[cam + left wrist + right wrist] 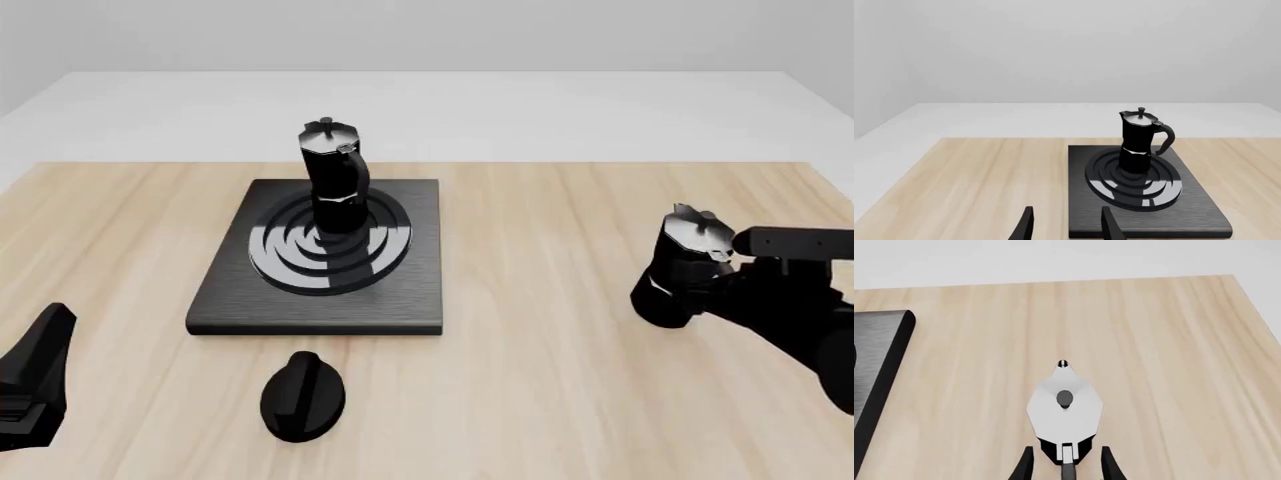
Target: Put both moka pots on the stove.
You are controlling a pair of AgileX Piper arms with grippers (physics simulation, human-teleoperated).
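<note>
One moka pot [334,180] stands upright on the burner rings of the black stove [227,300]; it also shows in the left wrist view [1141,142] on the stove [1201,215]. The second moka pot [681,268] stands on the wooden table at the right. In the right wrist view its silvery lid [1065,407] is seen from above. My right gripper [1066,467] is open, with its fingers either side of that pot's handle; it also shows in the front view [731,280]. My left gripper [54,325] is open and empty near the table's front left, also seen in its own wrist view [1066,227].
A black oval knob [304,395] lies on the table just in front of the stove. The stove's edge [884,375] shows in the right wrist view, well apart from the second pot. A white floor lies beyond the table's far edge.
</note>
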